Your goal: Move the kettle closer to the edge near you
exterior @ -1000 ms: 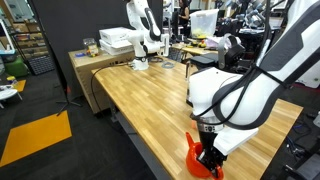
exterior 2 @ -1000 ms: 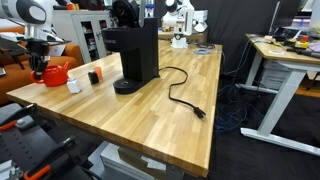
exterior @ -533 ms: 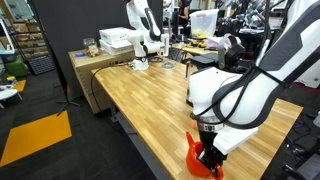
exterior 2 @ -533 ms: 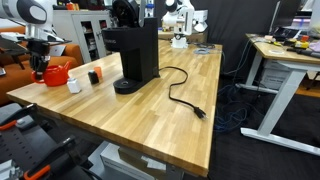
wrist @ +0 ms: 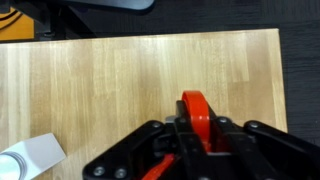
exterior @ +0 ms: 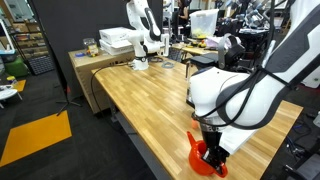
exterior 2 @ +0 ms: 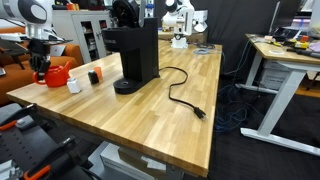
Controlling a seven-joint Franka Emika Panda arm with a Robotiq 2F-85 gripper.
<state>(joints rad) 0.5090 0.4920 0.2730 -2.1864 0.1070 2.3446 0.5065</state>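
Observation:
The small orange-red kettle (exterior: 198,157) stands near a corner of the light-wood tabletop (exterior: 140,100), close to its edge. In an exterior view (exterior 2: 57,73) it is at the table's near end. My gripper (exterior: 212,153) reaches down from above and is shut on the kettle's loop handle (wrist: 194,110). In the wrist view the red handle rises between my black fingers (wrist: 192,138), and the kettle's body is hidden under them. The table's edge (wrist: 150,37) runs across the top of that view.
A black coffee machine (exterior 2: 135,50) stands mid-table with its power cord (exterior 2: 182,97) trailing across the wood. A white cap (exterior 2: 73,86) and a black cap (exterior 2: 94,76) sit next to the kettle. The white cap also shows in the wrist view (wrist: 30,160). Other desks and robots stand behind.
My gripper and the kettle have shifted slightly along the tabletop near the corner. The coffee machine, cord and caps have not moved.

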